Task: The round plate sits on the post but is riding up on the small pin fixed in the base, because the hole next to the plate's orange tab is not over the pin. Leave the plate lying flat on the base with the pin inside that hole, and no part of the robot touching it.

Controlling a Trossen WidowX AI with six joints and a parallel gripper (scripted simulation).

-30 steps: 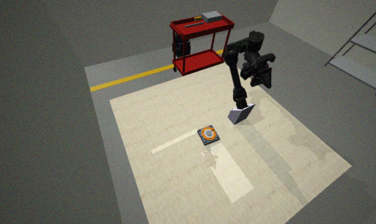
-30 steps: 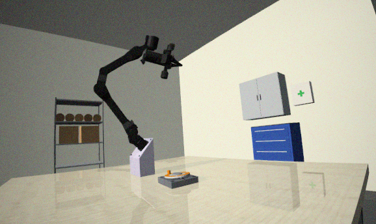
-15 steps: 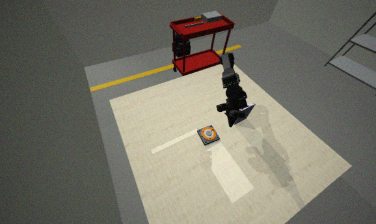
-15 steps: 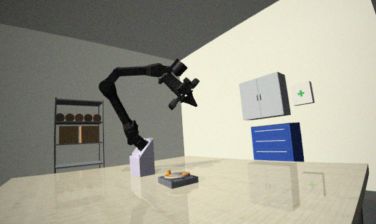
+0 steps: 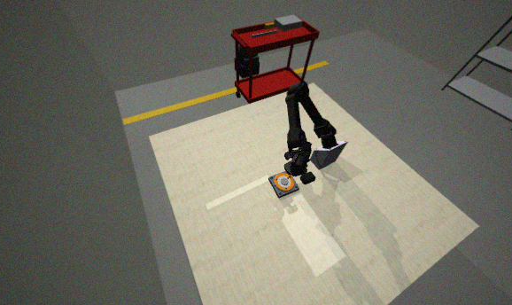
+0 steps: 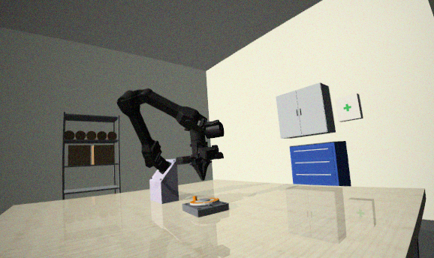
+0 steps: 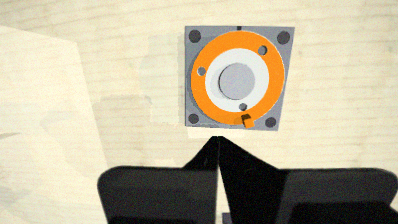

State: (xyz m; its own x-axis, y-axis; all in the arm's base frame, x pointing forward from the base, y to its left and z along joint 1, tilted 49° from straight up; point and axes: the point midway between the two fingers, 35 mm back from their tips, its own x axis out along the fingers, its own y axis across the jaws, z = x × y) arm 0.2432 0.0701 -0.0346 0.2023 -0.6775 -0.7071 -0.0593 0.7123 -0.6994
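Orange round plate on the grey square base, about mid-table, just in front of the arm's pale mount block. White inner ring and grey post show through the plate's centre. Three small holes in the plate; the orange tab sits at the edge nearest the wrist camera, with one hole just inboard of it. From the side view the plate looks slightly tilted on the base, not flush. Pin itself: cannot make it out. Dark spots at the base's four corners.

Gripper hangs above the base and a little behind it, pointing down, well clear of the plate, touching nothing. Fingers clenched tight together into a single point, nothing between them. In the wrist view the closed tips lie just below the tab side of the base.

Arm folded in a high elbow over the mount block.

Table pale wood, glossy, with reflections. On the far wall a grey cabinet, a first-aid box, blue drawers below. Shelving rack at the back left. From above, a red cart behind the table beside a yellow floor line.
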